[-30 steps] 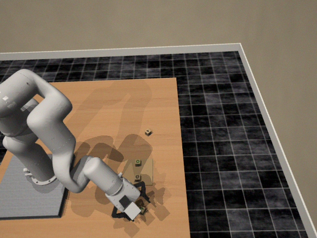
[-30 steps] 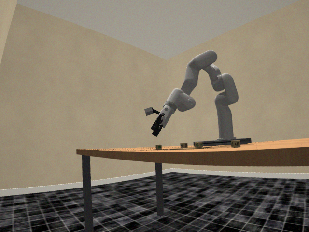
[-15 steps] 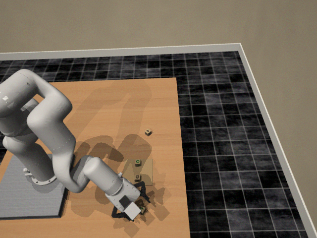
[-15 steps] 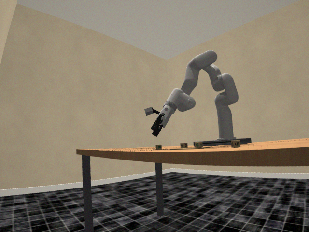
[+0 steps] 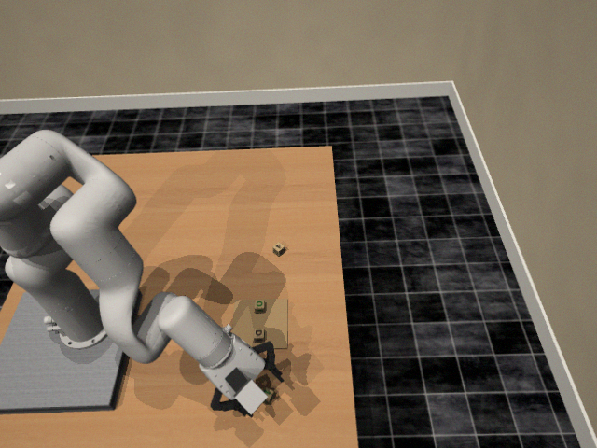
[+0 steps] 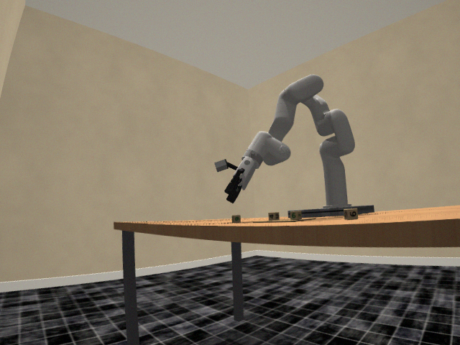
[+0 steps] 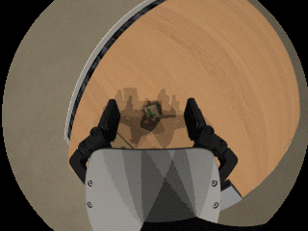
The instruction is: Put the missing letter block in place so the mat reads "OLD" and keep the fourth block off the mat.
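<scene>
A tan mat [image 5: 280, 318] lies on the wooden table. Two blocks sit on it: one with a green "O" [image 5: 259, 305] [image 6: 295, 214] and one with a dark letter I cannot read [image 5: 259, 333] [image 6: 274, 215]. A third block [image 5: 271, 394] [image 6: 236, 218] [image 7: 152, 115] with green marks lies off the mat near the table's front edge, partly hidden by the wrist in the top view. My gripper [image 5: 266, 398] [image 6: 233, 192] [image 7: 151, 106] is open and empty. It hangs tilted well above this block, which shows between the fingers in the wrist view. A fourth block [image 5: 279, 249] [image 6: 350, 213] lies off the mat, farther away.
The table edge [image 5: 349, 366] [image 7: 96, 64] runs close beside the mat and the near block. The robot's grey base plate [image 5: 43, 357] [image 6: 330, 211] takes up the table's left side.
</scene>
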{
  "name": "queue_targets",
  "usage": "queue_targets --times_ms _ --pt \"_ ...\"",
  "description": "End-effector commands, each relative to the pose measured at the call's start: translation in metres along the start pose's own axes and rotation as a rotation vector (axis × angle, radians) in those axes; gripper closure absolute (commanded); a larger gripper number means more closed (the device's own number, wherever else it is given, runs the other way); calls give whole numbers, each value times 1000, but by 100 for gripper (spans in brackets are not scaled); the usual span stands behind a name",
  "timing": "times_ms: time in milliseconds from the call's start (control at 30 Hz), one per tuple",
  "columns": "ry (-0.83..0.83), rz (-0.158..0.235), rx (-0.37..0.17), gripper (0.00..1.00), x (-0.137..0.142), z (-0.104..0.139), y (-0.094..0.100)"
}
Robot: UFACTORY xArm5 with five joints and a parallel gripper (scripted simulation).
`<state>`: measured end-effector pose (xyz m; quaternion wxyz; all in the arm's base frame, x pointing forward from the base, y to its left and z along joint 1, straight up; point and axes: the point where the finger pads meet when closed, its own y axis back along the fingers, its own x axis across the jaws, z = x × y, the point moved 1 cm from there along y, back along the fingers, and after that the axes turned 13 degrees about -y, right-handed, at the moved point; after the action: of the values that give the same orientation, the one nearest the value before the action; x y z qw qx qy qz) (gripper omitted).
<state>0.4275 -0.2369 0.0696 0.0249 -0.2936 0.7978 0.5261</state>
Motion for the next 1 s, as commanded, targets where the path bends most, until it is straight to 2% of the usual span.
queue_targets --times_ms 0,67,100,133,167,200,233,267,367,433,500,533,567,600,633,667,700,733,767,800,833,867,933,967 --pt "34 30 -44 0 -5 -3 -3" --pt "70 63 -94 0 -9 -4 -5" --pt "70 63 -94 0 -9 -4 -5" --pt "91 82 -125 0 -12 -5 -5" --pt "91 82 -125 0 -12 -5 -5" --pt "114 102 -158 0 -14 -5 -5" --pt "114 102 -158 0 -14 -5 -5" --pt "138 122 -194 0 -17 -6 -3" --pt "138 122 -194 0 -17 -6 -3" --pt "189 163 -269 0 -22 -6 3" --pt "189 163 -269 0 -22 -6 3" --pt "214 182 -307 0 -24 -7 7" --pt "214 182 -307 0 -24 -7 7" --pt "238 200 -344 0 -27 -7 12" --pt "238 200 -344 0 -27 -7 12" --pt "261 216 -380 0 -29 -7 18" --pt "261 216 -380 0 -29 -7 18" --pt "281 231 -413 0 -31 -7 24" --pt "281 231 -413 0 -31 -7 24" --pt "300 244 -443 0 -32 -7 30" --pt "300 244 -443 0 -32 -7 30" --pt "316 254 -469 0 -34 -7 36" --pt "316 254 -469 0 -34 -7 36" --pt "329 263 -491 0 -35 -7 40"
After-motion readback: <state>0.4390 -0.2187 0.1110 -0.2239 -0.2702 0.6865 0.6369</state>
